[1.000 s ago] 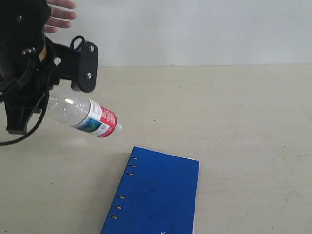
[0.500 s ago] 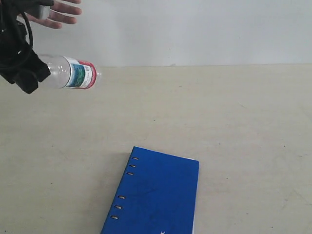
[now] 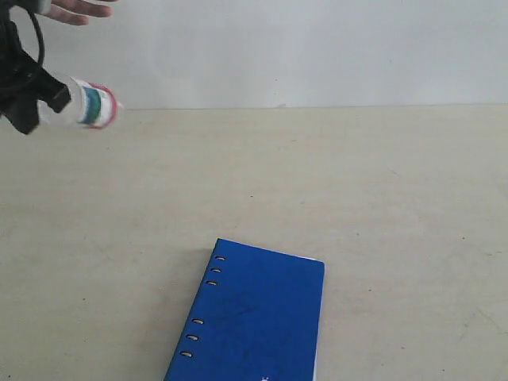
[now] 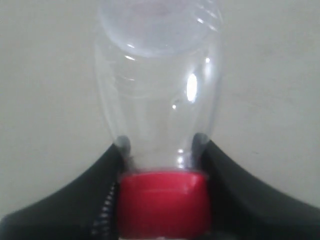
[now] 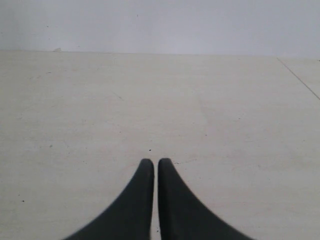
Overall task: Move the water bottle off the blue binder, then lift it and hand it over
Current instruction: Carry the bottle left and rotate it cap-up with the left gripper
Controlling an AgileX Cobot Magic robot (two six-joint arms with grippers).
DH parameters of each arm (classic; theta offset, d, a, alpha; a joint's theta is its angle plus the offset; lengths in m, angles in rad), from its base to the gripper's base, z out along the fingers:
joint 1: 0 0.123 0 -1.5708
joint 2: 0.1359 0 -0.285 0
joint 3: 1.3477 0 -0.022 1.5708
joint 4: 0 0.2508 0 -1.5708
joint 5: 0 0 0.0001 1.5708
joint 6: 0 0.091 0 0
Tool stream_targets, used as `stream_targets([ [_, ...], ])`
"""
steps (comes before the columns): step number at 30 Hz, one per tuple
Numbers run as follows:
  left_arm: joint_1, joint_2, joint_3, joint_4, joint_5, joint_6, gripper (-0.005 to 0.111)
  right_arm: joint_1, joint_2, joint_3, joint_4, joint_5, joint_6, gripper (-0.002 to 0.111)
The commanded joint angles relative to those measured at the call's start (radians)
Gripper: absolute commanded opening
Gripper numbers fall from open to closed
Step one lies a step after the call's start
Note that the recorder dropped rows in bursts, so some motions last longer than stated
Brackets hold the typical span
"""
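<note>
Two grippers | my left gripper (image 4: 160, 150) pinches the water bottle (image 3: 89, 105) at its neck | bottle aloft, upper left of the exterior view, below a person's hand (image 3: 73, 9) | my right gripper (image 5: 155, 167) pressed together above the table (image 5: 225, 100) | blue binder (image 3: 254, 317) flat on the table, lower centre, well apart from the bottle.

Only thing lying on the surface (image 3: 381, 198) is the blue binder (image 3: 254, 317), flat, at the near edge about mid-width. Centre, right side and far edge are bare, so there is open passage there. The far-left corner is crowded above the surface: the water bottle (image 3: 89, 105) is held in the air in the left jaws, with a person's hand (image 3: 75, 9) just behind it. Ahead of the right jaws is bare surface up to the wall (image 5: 160, 25).
</note>
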Motion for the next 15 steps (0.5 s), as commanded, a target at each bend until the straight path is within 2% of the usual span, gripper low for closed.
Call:
stream_targets([
  [1, -0.01, 0.015, 0.047, -0.23, -0.013, 0.123, 0.004, -0.003, -0.004, -0.001, 0.0, -0.005, -0.001, 0.0],
  [7, -0.01, 0.023, 0.128, -0.244, -0.013, 0.171, 0.004, -0.003, -0.004, -0.001, 0.0, -0.005, -0.001, 0.0],
  [12, -0.01, 0.023, 0.133, -0.281, -0.013, 0.204, 0.004, -0.003, -0.004, -0.001, 0.0, -0.005, -0.001, 0.0],
  [15, -0.01, 0.025, 0.133, -0.196, -0.013, 0.172, 0.004, -0.003, -0.004, -0.001, 0.0, -0.005, -0.001, 0.0],
])
